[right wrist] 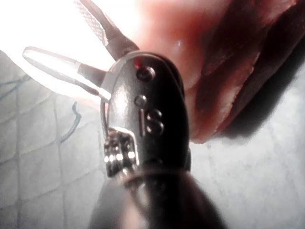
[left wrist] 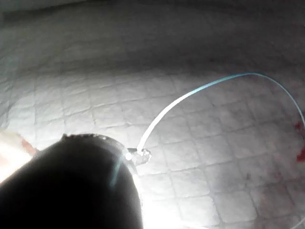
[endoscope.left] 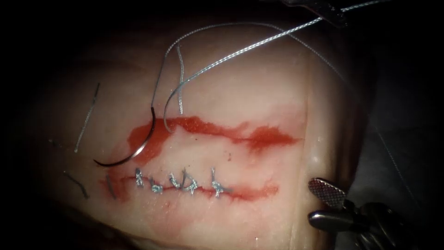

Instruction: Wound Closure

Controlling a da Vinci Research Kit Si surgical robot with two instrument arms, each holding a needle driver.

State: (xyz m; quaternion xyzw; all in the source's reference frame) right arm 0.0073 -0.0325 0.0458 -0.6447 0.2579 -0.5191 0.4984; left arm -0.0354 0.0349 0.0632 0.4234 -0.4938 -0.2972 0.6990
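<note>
The curved needle (endoscope.left: 138,150) lies free on the tissue (endoscope.left: 240,92) at the left end of the upper open cut (endoscope.left: 208,127), held by neither tool; I cannot tell whether its tip is in the tissue. The thread (endoscope.left: 240,52) runs taut from the cut's left part up to my left tool (endoscope.left: 330,16), whose jaws are shut on the thread (left wrist: 190,98); the left tool (left wrist: 139,155) grips it partway along. My right tool (endoscope.left: 311,202) stands open and holds nothing at the tissue's right edge. In the right wrist view the right tool (right wrist: 55,26) has its jaws spread.
A lower cut carries several stitches (endoscope.left: 185,183). Red fluid (endoscope.left: 268,136) pools in the upper cut. Cut ends of thread (endoscope.left: 88,118) lie on the tissue at the left. A thin loop of thread (endoscope.left: 296,39) arcs over the tissue's far side.
</note>
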